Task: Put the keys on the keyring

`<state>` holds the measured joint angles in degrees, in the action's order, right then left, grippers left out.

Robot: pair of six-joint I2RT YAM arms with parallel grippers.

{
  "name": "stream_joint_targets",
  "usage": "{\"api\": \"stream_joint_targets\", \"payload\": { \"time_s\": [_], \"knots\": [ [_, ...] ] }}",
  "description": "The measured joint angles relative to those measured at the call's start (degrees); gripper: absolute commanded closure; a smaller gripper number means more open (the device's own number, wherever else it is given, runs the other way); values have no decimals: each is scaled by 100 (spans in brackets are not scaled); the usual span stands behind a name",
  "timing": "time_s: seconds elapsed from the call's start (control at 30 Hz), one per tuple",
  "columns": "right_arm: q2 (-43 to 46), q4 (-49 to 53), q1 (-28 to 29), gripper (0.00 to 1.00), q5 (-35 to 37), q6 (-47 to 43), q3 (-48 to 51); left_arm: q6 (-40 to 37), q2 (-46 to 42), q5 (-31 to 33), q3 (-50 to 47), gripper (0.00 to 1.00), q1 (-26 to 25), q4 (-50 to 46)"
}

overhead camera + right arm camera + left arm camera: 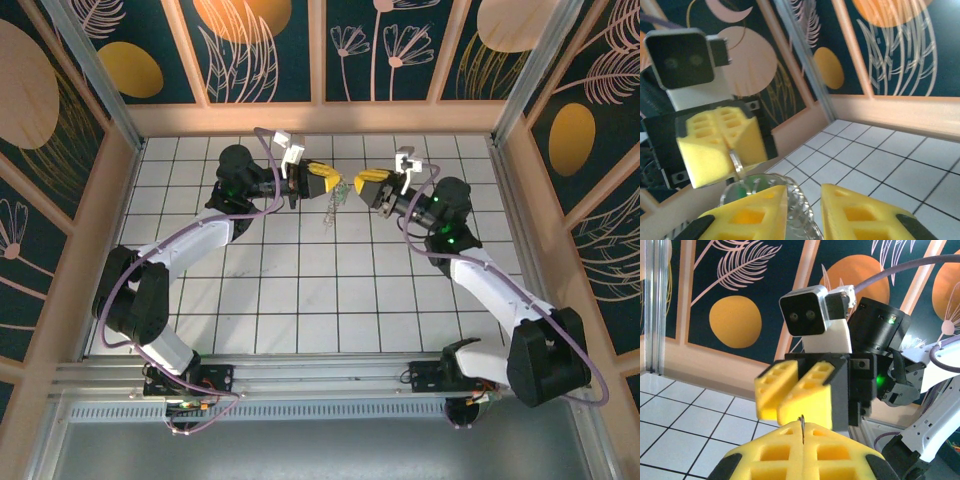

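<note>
The keyring (336, 196) hangs in the air between the two grippers, well above the white tiled table (300, 310); the left gripper (336, 180) is clamped on it, its yellow fingers (790, 450) pressed flat together with a thin sliver of silvery wire standing up from the seam between them; seen from the right wrist, a pale curved loop of that wire (735, 162) comes out from between the same closed pads; the right gripper (362, 183) faces the left one tip to tip, very near it; its own yellow fingers (850, 210) stand a little apart, with a silvery, glassy-looking loop lying in the gap, and whether they pinch it cannot be told; a small green spot (743, 191), the head of one of the keys, sits just beside the left-hand finger in that view; from above, a jagged silvery cluster of keys (331, 213) dangles below the meeting point of the grippers; both arms reach up and inward from their bases at the near edge; behind them stand dark wall panels (350, 50) painted with pale leaves and orange discs.
</note>
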<state>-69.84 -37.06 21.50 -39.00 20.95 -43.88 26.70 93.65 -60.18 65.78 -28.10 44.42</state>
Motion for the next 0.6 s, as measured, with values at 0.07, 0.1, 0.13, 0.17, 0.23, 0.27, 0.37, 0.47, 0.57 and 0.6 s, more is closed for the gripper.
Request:
{"api": "stream_joint_targets", "payload": {
  "time_s": [0.07, 0.1, 0.13, 0.17, 0.23, 0.27, 0.37, 0.47, 0.57, 0.6],
  "knots": [
    [-20, -4, 160, 80, -11, -2, 0, 2, 4, 0, 0, 100, 0, 2],
    [-28, -4, 236, 80, -9, -4, 0, 13, 11, -4, 0, 100, 0, 13],
    [-35, -7, 289, 80, -9, -4, 0, 22, 17, -2, 0, 100, 0, 28],
    [-42, -4, 321, 81, -9, -4, 0, 22, 22, -2, 0, 100, 0, 35],
    [-48, -4, 343, 81, -4, -4, 0, 44, 26, 0, 0, 100, 0, 39],
    [-48, -4, 345, 81, -4, -4, 0, 46, 26, 0, 0, 100, 0, 39],
    [-48, -4, 345, 81, 2, -24, 0, 61, 26, 0, 0, 100, 0, 39],
    [-46, -4, 348, 84, 13, -68, 0, 61, 26, 0, 0, 100, 0, 39],
    [-63, -7, 354, 85, -2, -70, 0, 63, 26, 0, 0, 100, 0, 42],
    [-90, -7, 363, 85, -4, -72, 0, 61, 28, 0, 0, 100, 0, 42]
  ]
}}
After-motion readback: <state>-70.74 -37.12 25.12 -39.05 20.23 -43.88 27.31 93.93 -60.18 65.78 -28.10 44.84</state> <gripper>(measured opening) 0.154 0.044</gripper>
